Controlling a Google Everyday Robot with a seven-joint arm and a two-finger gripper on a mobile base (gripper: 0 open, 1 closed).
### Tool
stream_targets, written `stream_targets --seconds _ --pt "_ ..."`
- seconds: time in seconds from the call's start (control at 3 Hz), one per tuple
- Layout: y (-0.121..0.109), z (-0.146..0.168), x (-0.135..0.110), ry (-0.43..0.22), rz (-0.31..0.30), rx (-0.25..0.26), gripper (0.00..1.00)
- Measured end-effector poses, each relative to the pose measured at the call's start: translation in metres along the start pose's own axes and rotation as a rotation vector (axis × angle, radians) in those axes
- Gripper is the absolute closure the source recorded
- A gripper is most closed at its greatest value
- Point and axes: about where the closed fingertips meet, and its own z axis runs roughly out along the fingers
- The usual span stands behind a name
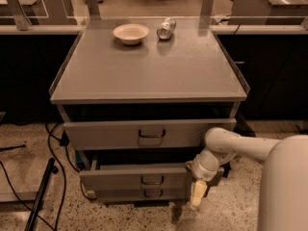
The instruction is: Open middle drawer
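Observation:
The grey cabinet has three drawer fronts with dark loop handles. The middle drawer (120, 178) stands pulled out past the bottom drawer (120, 194), with a dark gap above it under the top drawer (106, 134). Its handle (152, 179) is free. My gripper (197, 196) hangs pointing down at the right end of the middle drawer front, touching or just beside its corner. My white arm (240, 146) reaches in from the right.
A white bowl (131, 32) and a tipped metal can (166, 28) sit at the back of the cabinet top (149, 66). Cables (53, 162) and a dark pole (41, 196) lie on the speckled floor to the left. Desks stand behind.

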Motion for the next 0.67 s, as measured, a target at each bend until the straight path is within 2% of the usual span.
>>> stream_targets --seconds 0.67 --pt "0.064 -0.023 -0.003 -0.065 0.064 -0.176 0.0"
